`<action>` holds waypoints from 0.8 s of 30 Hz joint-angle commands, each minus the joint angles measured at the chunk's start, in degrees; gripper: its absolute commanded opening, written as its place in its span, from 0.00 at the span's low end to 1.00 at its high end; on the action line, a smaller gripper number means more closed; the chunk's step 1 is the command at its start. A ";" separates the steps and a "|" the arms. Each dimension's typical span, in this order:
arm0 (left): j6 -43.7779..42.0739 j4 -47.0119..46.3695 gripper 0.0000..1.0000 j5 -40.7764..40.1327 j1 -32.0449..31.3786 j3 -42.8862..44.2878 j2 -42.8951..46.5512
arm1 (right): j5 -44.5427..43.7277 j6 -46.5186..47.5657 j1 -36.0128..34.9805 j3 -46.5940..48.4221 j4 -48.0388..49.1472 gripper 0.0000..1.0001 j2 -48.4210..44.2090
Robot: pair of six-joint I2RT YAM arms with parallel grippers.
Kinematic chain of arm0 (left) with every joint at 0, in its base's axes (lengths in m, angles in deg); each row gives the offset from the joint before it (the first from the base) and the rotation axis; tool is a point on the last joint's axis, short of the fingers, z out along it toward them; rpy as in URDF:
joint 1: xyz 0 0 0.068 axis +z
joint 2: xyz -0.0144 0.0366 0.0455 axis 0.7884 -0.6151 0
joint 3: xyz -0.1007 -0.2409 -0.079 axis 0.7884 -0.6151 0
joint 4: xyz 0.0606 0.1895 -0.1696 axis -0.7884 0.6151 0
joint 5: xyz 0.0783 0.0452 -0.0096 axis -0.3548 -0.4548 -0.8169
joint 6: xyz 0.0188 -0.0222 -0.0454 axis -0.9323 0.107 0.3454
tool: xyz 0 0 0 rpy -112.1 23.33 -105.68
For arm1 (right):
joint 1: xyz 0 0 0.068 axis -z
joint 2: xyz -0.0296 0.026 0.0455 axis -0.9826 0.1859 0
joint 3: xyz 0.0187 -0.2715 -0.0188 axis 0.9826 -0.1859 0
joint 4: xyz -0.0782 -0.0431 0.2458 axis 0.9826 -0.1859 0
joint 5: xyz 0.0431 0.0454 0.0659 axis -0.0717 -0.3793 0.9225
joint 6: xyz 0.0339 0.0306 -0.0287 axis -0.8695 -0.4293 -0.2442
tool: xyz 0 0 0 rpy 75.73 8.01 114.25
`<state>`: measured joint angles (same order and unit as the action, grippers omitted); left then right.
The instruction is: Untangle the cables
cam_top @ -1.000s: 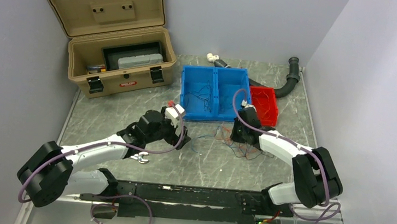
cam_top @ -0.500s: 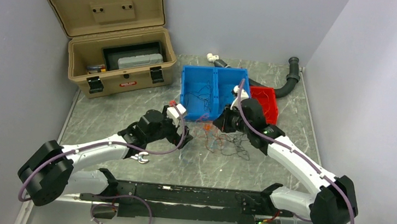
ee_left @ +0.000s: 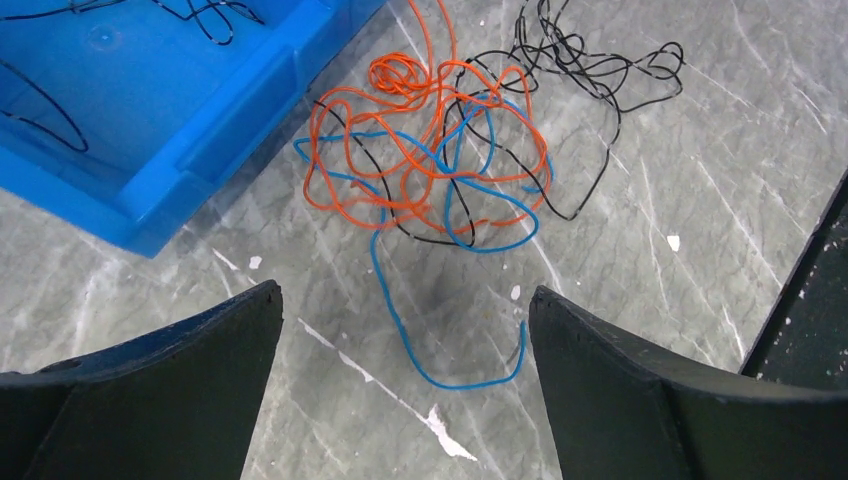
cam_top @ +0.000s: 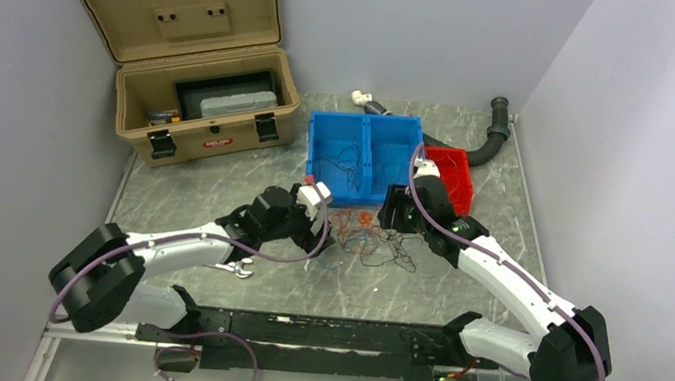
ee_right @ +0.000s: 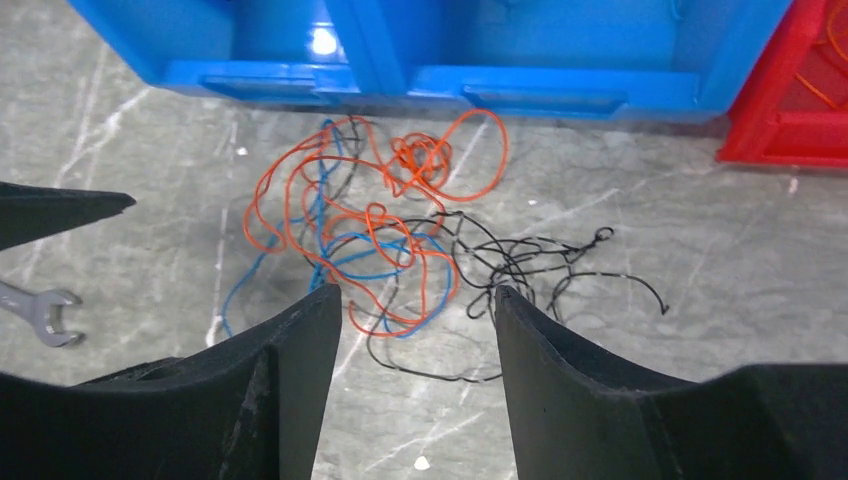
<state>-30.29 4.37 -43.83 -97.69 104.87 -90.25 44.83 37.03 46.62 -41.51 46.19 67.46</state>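
Cables (ee_left: 430, 170) lie in one loose bunch on the desk (ee_left: 650, 250), just in front of the blue bin (ee_left: 150, 190) and between my two end effectors. They are very thin and soft, and I judge them almost without weight. They will not resist a pull, but they will drag their neighbours along, and such a thin wire can slip out of flat pads.

The orange loops (ee_left: 400, 75) and the blue strand (ee_left: 395, 310) are woven together in the middle. The black strands (ee_left: 590, 70) sit more to one side and look the least caught. A free end is the best place to hold, I think: the tail of the blue strand, which runs out of the bunch, or an outer black end.

My left end effector (ee_left: 402, 300) hovers over the bunch with jaws wide and nothing in them. My right end effector (ee_right: 418, 295) is open too, but less wide, and it holds nothing.

The bin wall is very near the orange loops, so a pull that way has little room. The red bin (ee_right: 790, 110) stands just beside the blue one. A small wrench (ee_right: 40, 315) lies apart from the bunch. My end effectors are close together and may hinder one another.
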 commanded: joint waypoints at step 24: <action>3.34 7.31 0.85 0.34 -4.28 19.14 -18.17 | 2.51 -6.95 6.69 -8.17 6.91 0.04 10.33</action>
<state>-27.14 13.61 -42.84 -101.64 125.33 -108.87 45.57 31.64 53.22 -50.10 51.16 80.12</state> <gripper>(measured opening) 0.877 0.207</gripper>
